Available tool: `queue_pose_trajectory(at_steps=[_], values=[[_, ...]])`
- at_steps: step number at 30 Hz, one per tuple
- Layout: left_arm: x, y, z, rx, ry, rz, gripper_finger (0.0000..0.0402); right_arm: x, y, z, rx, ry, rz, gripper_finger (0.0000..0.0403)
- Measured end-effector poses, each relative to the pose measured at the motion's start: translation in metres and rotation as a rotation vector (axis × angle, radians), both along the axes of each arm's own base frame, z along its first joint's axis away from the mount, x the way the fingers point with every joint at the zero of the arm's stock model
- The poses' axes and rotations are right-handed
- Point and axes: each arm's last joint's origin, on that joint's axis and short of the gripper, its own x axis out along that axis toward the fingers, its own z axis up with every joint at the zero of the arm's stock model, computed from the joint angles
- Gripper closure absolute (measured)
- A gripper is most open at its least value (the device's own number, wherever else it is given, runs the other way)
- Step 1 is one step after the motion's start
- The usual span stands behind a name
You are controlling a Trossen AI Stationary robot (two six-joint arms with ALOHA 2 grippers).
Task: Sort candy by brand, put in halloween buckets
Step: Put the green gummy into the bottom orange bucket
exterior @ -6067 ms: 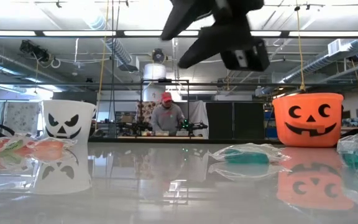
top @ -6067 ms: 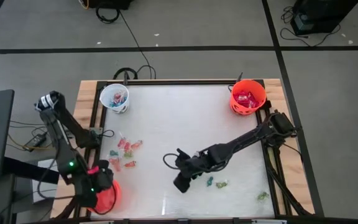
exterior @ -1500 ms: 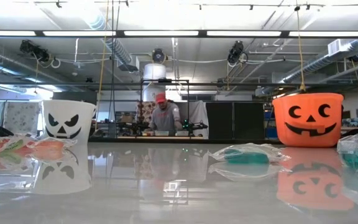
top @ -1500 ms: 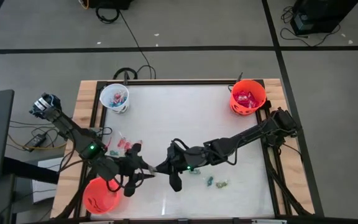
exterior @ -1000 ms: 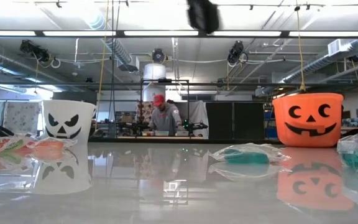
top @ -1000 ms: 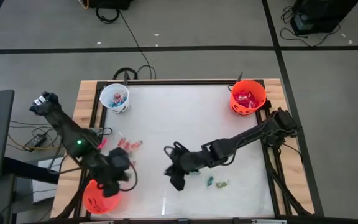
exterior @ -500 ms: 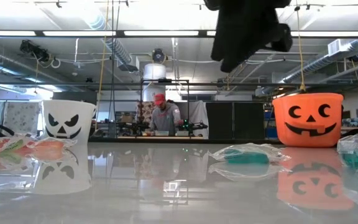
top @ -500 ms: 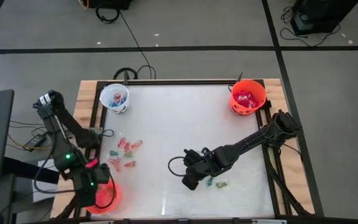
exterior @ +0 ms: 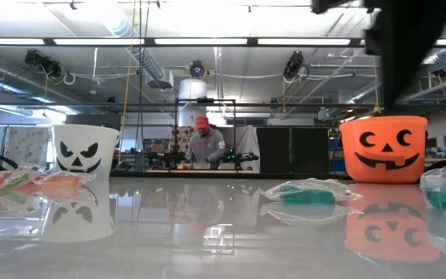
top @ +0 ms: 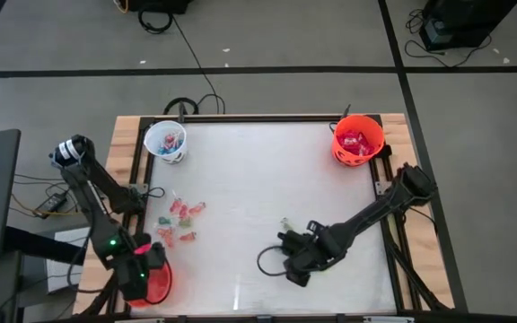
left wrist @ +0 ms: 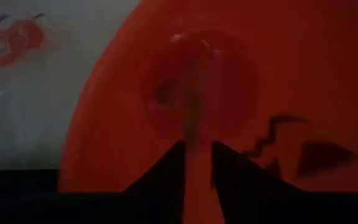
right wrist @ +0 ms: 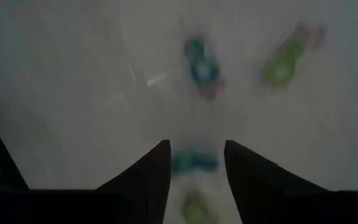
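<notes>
orange-red plastic fills the left wrist view: the left gripper (left wrist: 197, 163) hangs over the open mouth of the near halloween bucket (top: 158, 285) at the lower left of the high view. its fingers stand a narrow slit apart with nothing clearly between them; a pale blurred wrapper shows against the bucket's inside, though i cannot tell whether it is falling or lying there.

lower right of centre, the right gripper (right wrist: 196, 163) hovers low over the white table (top: 258, 179), jaws spread and empty, with a teal wrapped sweet (right wrist: 194, 162) showing in the gap between its fingers and more teal and green pieces (right wrist: 202, 68) just beyond.

further up on the left, a loose cluster of small red and green wrapped sweets (top: 179, 222) lies unsorted on the table. at the far corners, the white pail with a black face (top: 165, 141) holds a few blue-and-red pieces, and the second orange pumpkin bucket (top: 358, 140) holds red packets.

my judgement: sorting is well under way but unfinished, with both loose groups left.
</notes>
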Motion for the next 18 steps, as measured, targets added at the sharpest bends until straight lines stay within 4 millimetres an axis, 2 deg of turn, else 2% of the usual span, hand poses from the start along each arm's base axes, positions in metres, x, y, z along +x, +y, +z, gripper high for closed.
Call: queue_pose_trajectory(at_steps=[5, 8, 13, 18], values=[[0.000, 0.000, -0.003, -0.014, 0.001, 0.025, 0.0251, -0.023, 0.020, -0.016, 0.019, 0.083, 0.071, 0.0198], [0.000, -0.001, -0.001, -0.022, 0.036, 0.057, 0.0228, -0.041, 0.029, -0.031, 0.003, 0.136, 0.082, 0.0173], [0.003, -0.006, 0.016, -0.062, 0.026, 0.093, 0.0232, -0.067, 0.040, -0.054, -0.027, 0.160, 0.071, 0.0157], [0.007, -0.011, 0.040, -0.080, -0.028, 0.083, 0.0244, -0.079, 0.047, -0.072, -0.043, 0.098, 0.087, 0.0172]])
